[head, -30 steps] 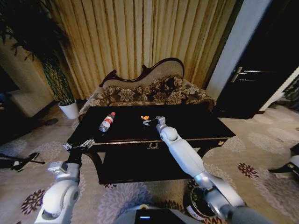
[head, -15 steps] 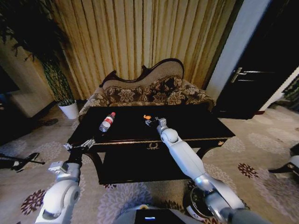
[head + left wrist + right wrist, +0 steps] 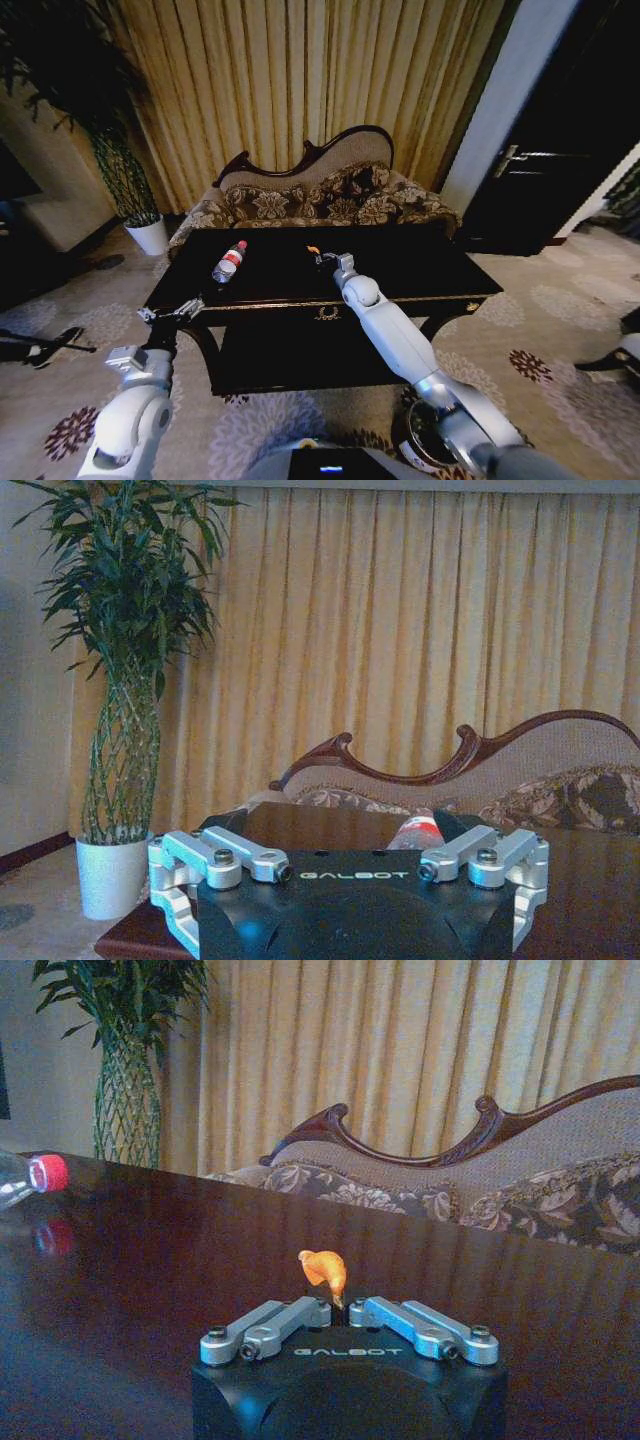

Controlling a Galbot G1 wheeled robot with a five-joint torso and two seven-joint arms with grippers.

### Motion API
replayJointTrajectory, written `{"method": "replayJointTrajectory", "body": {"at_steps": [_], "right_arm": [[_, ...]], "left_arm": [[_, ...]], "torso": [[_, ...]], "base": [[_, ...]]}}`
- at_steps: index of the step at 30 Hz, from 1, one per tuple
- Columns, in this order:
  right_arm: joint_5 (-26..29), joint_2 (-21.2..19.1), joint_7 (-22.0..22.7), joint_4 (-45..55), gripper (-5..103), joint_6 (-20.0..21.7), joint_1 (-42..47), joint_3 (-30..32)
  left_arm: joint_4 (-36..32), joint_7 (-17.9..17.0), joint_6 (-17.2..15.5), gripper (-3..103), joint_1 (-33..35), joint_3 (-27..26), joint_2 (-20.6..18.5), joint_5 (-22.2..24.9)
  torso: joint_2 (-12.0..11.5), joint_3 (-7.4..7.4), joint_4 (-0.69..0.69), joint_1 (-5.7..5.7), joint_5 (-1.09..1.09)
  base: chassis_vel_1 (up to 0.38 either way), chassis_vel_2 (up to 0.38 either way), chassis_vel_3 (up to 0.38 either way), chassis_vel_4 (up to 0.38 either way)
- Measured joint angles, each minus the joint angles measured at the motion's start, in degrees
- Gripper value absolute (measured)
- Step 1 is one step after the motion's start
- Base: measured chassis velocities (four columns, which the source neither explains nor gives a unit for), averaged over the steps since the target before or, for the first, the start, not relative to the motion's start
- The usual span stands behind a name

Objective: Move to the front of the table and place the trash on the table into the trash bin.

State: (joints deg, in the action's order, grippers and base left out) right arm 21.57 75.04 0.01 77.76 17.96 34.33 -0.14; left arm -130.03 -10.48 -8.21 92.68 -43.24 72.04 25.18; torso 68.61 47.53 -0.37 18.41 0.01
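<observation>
The dark glossy table (image 3: 420, 268) stands right in front of me. Out over its middle reaches my right gripper (image 3: 324, 258), shut on the orange scrap (image 3: 313, 249). In the right wrist view the orange scrap (image 3: 323, 1268) sticks up from between the closed right gripper (image 3: 340, 1307). A clear bottle (image 3: 229, 262) with a red label lies on the table's left part, and the bottle (image 3: 417, 831) also appears beyond my left gripper (image 3: 350, 852). The left gripper (image 3: 170, 311) hangs open at the table's front left corner. The trash bin (image 3: 418, 440) stands on the floor at lower right, partly behind my right arm.
A patterned sofa (image 3: 320, 200) stands behind the table before gold curtains. A white plant pot (image 3: 150, 235) with a tall plant sits at back left. A dark door (image 3: 560, 150) is at right. Patterned carpet (image 3: 560, 320) lies open to the right of the table.
The right gripper has edged slightly farther over the table and closed on the orange scrap. The left arm and the bottle have not moved.
</observation>
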Motion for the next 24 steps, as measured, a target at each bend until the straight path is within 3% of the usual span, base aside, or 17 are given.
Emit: {"method": "replayJointTrajectory", "body": {"at_steps": [17,21,24], "right_arm": [[2.52,-4.34,-0.02,7.37,4,5.77,-2.41,-0.83],[2.75,-5.63,-0.03,10.07,4,6.66,-1.51,1.33],[2.94,-8.12,-0.02,15.01,4,7.29,2.28,7.26]], "left_arm": [[0.65,0.69,0.42,100,-0.05,0.09,0.42,-0.07],[0.69,0.72,0.51,100,-0.12,-0.02,0.45,-0.08],[0.73,0.71,0.67,100,-0.17,-0.40,0.49,-0.06]], "torso": [[-0.01,0.00,0.00,0.02,-0.01],[-0.01,-0.01,0.01,0.02,0.00],[0.00,-0.02,0.00,0.01,-0.02]], "base": [[0.000,0.000,0.000,0.000],[0.000,0.000,0.000,0.000],[0.000,0.000,0.000,0.000]]}}
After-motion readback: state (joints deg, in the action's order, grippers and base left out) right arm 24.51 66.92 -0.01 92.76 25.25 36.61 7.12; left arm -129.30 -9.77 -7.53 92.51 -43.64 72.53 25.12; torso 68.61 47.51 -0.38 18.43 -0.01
